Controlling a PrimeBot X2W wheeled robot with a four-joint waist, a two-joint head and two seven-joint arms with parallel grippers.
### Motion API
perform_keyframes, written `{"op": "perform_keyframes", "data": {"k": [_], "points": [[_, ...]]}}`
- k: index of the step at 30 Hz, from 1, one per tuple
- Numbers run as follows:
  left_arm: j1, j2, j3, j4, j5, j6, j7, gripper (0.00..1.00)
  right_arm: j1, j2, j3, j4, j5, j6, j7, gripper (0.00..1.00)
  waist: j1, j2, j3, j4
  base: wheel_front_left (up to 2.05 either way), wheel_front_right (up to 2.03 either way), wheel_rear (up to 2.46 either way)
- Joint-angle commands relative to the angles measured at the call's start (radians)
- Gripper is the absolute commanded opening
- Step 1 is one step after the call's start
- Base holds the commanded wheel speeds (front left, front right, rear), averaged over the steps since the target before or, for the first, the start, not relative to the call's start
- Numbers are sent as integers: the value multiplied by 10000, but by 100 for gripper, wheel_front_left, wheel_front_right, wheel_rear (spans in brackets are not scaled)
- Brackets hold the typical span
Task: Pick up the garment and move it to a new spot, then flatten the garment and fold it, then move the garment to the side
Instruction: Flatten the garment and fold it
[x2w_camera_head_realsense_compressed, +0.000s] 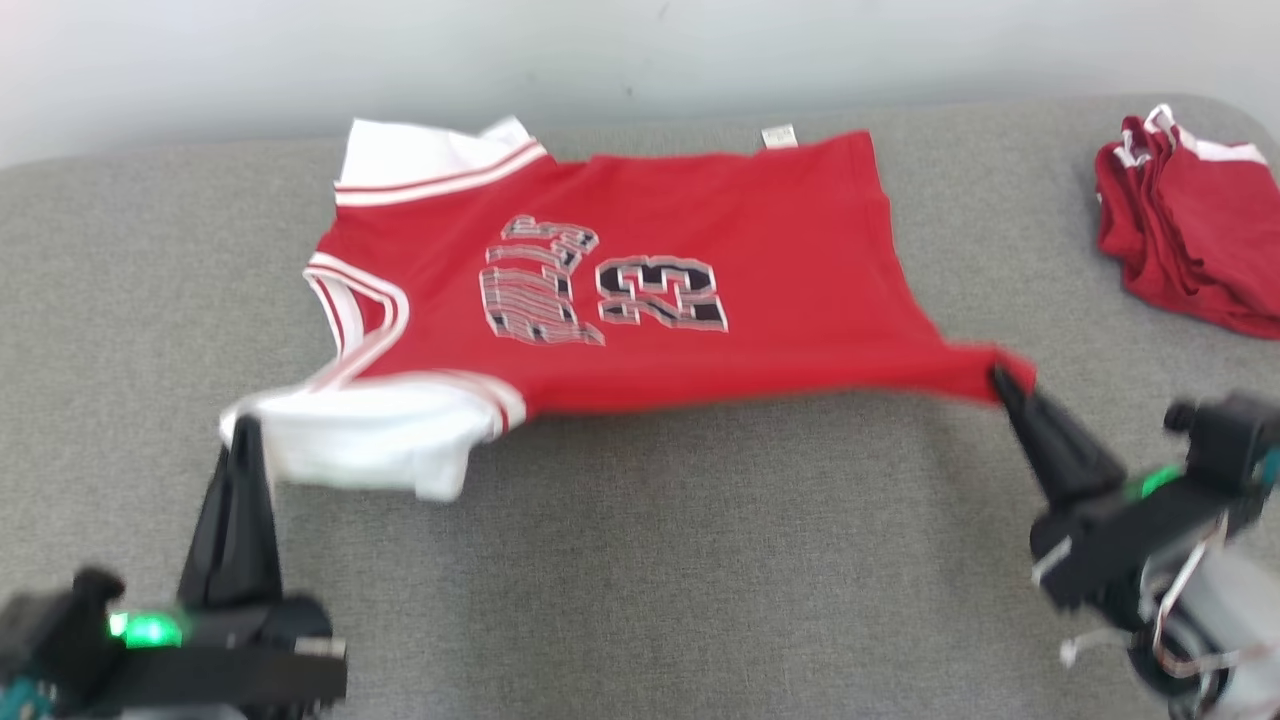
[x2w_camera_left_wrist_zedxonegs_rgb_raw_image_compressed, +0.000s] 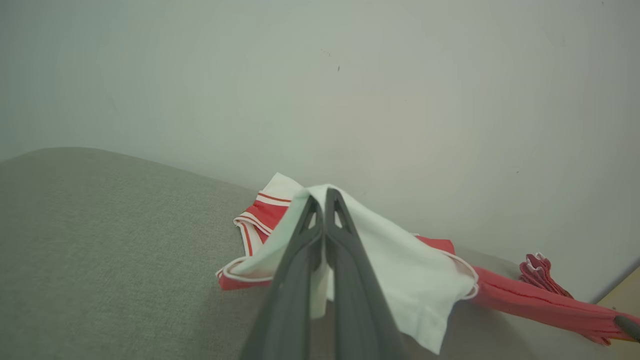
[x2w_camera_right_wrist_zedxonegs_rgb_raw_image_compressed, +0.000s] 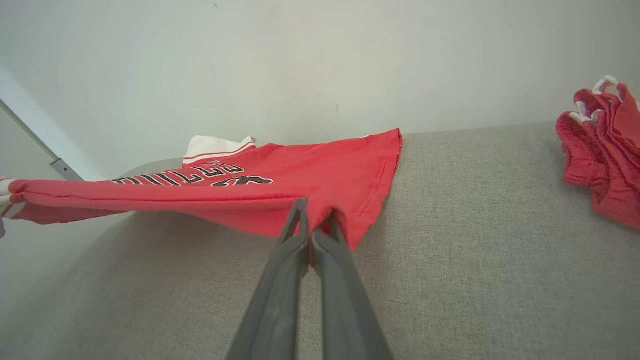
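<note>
The jersey (x2w_camera_head_realsense_compressed: 650, 290) is lying number-side up across the middle of the grey table (x2w_camera_head_realsense_compressed: 640, 580). Its far edge is resting on the surface and its near edge is hanging taut between the two arms. The left end effector (x2w_camera_head_realsense_compressed: 245, 428) is pinching the white sleeve (x2w_camera_head_realsense_compressed: 380, 430) at the near left corner, fingers together on the cloth. The right end effector (x2w_camera_head_realsense_compressed: 1000, 380) is clamping the near corner of the red hem (x2w_camera_head_realsense_compressed: 960, 355), likewise closed on fabric. A pile (x2w_camera_head_realsense_compressed: 1190, 230) of other red clothes is sitting well apart at the far right.

The jersey is looking light, thin and limp. It is sagging wherever it is not pulled and will likely drape and crease rather than hold a shape. The sleeve is bunching below the left grip, so that side may fold unevenly. Corners and stitched edges are probably the best holds, since the doubled trim and hem are giving the fingers more to bite. Keeping even tension between both corners should help flatten it, while a one-sided tug is likely to skew it.
</note>
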Motion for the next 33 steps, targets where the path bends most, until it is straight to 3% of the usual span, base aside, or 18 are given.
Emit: {"op": "perform_keyframes", "data": {"k": [1, 11, 18, 25, 33], "points": [[437, -98, 192, 51, 152, -63, -31, 0, 425, 90, -129, -11, -62, -29, -40, 0, 1, 3, -168, 42, 0, 0, 0], [2812, -1397, 924, 575, 293, -659, -31, 0, 2571, 347, -471, -80, -464, -29, -40, 0, 1, 3, -609, 152, 0, 0, 0], [3824, -1853, 891, 1233, 403, -994, -31, 0, 4012, 130, -347, -241, -879, -30, 250, 0, 1, 3, -1073, 308, 0, 0, 0], [4337, -1795, 605, 1442, 333, -1148, 128, 0, 5067, 37, -760, -530, -839, -30, 513, 0, 1, 3, -1307, 378, 0, 0, 0], [3411, -1449, 348, 1440, 791, -1315, 350, 0, 4928, 316, -1093, -1007, -962, -30, 586, 0, 1, 3, -1336, 315, 0, 0, 0]]}}
